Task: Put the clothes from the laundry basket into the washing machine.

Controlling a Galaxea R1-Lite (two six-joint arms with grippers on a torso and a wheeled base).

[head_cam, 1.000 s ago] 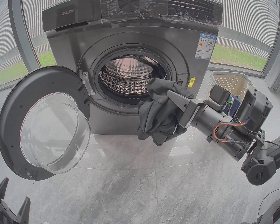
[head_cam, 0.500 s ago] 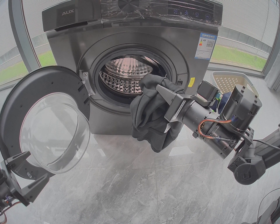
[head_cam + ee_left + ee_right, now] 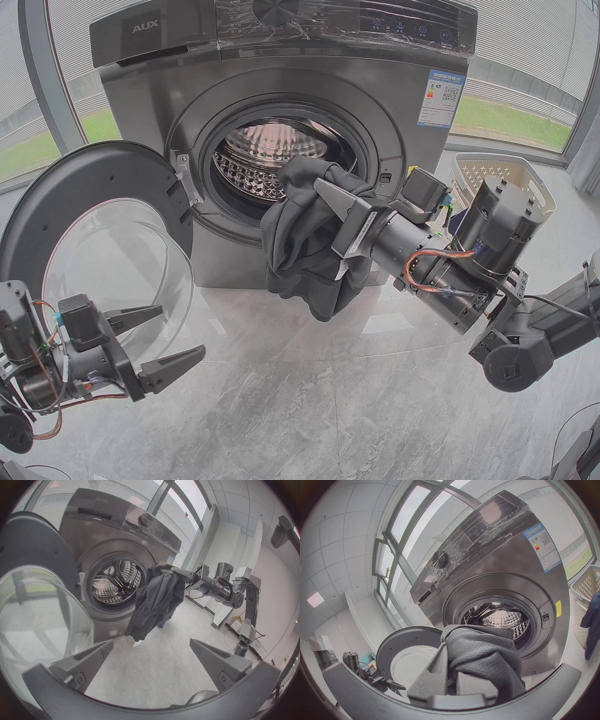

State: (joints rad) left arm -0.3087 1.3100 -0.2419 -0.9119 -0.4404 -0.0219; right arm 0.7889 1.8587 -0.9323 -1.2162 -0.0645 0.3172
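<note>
- At the washer's (image 3: 150,100) mouth, near twelve o'clock in our head view, the right pincer (image 3: 322,190) is pinching a dark garment (image 3: 300,250). The cloth's top sits at the lip of the drum (image 3: 269,156), and the rest hangs below the rim, off the floor (image 3: 312,400).
- At eight o'clock the left pincer (image 3: 181,329) hangs with its fingers spread and holds nothing, just in front of the open door (image 3: 81,181).
- At two o'clock the basket (image 3: 500,165) stands beside the washer, with a blue cloth (image 3: 592,620) draped over its rim.
- We judge the step in hand to be feeding the garment into the drum.
- To do it well, we would come in a little high, since most of the cloth hangs under the pincer and could snag on the lower rim.
- We would carry the pincer well past the seal before letting go, so the tail follows inside.
- If the tail droops out, the left pincer could push it in.
</note>
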